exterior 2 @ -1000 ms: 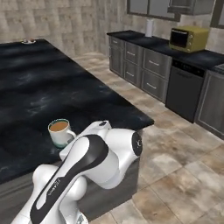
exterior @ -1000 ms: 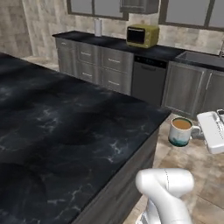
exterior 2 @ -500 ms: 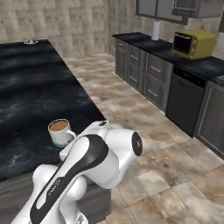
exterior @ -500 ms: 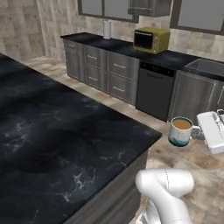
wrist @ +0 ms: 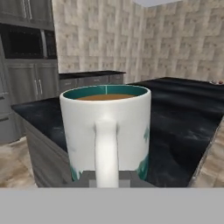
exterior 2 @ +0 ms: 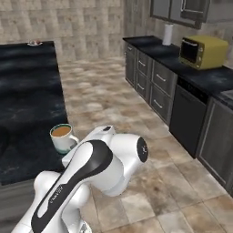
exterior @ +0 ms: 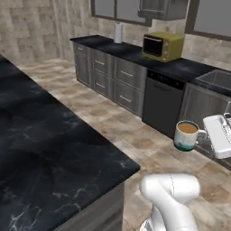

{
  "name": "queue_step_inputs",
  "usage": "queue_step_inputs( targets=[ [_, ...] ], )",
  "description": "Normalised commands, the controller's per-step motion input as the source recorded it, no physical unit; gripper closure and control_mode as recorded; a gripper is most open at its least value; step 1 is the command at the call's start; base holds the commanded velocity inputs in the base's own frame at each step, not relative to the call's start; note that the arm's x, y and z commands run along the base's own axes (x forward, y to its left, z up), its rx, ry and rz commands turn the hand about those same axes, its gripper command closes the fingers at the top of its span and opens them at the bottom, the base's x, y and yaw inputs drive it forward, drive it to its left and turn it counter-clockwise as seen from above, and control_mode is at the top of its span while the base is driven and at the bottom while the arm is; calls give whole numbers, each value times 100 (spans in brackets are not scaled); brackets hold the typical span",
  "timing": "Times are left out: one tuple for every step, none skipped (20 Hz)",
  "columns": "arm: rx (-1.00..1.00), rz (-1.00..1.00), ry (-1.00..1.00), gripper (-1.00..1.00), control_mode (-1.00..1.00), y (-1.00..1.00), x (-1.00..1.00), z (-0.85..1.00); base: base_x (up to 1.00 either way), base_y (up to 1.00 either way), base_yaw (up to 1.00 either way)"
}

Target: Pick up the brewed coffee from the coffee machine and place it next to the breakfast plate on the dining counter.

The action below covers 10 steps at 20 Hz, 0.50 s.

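The gripper (exterior: pixel 205 135) holds the brewed coffee (exterior: pixel 186 135) by its handle, up in the air. The mug stands straight, with brown coffee inside. It hangs over the floor, just past the corner of the dining counter (exterior: pixel 40 149). Far down that counter sits the breakfast plate (exterior 2: pixel 34 43).

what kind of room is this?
A rendered home kitchen, most likely: wall counter with drawers, a yellow microwave and a dishwasher, plus a black marble island. The claw holds a coffee mug.
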Motion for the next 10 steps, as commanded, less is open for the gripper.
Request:
queue_step_inputs(
  targets=[
    [0, 0, 0, 100, 100, 0, 0, 0, 82, -100, 27],
    [0, 0, 0, 100, 100, 0, 0, 0, 81, -100, 28],
    [0, 0, 0, 100, 100, 0, 0, 0, 79, -100, 29],
    [0, 0, 0, 100, 100, 0, 0, 0, 99, -100, 29],
    [0, 0, 0, 100, 100, 0, 0, 0, 100, -95, 32],
    [0, 0, 0, 100, 100, 0, 0, 0, 100, -82, 35],
    [0, 0, 0, 100, 100, 0, 0, 0, 100, -71, 37],
    [0, 0, 0, 100, 100, 0, 0, 0, 100, -66, 36],
    [0, 0, 0, 100, 100, 0, 0, 0, 100, -74, 36],
    [0, 0, 0, 100, 100, 0, 0, 0, 100, -79, 37]
  ],
)
